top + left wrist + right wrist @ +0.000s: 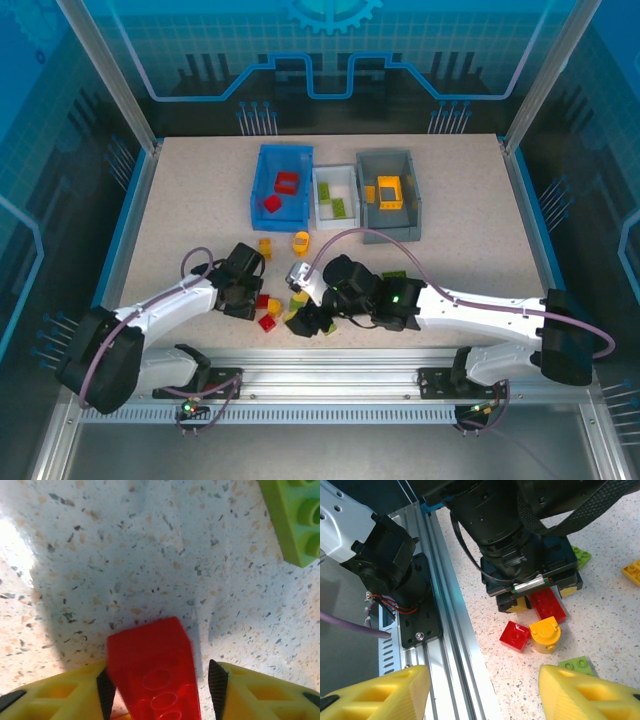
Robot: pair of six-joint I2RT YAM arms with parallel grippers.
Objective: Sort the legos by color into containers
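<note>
red brick [152, 672]: flat on the table [150, 555], studs up, lying between my left fingers [60, 697] and reaching out past their tips.
left gripper [161, 682]: mine, low over the table, jaws part open and set around the red brick.
contact: the pad on the left of the left wrist view meets the brick's edge; a strip of table shows between the brick and the other pad. i see no firm clamp.
green brick [297, 520]: ahead of my left gripper, off to the right in that view, well apart from the red brick.
right gripper [482, 682]: mine, jaws wide, nothing between them; it hangs over the table, in from the rail [455, 645] at its near edge.
ahead of right gripper: my left gripper stands there with the red brick under it. nearer to me lie a small red brick [515, 634] and a yellow round piece [545, 632], side by side; whether they touch i cannot tell.
blue bin [258, 190]: far side of the table, red legos inside, well apart from both grippers.
white bin [318, 200]: just beside the blue bin, green legos inside.
grey bin [412, 195]: just beside the white bin, a yellow-orange lego inside.
yellow pieces [265, 245]: two loose on the table, between the blue bin and my grippers.
</note>
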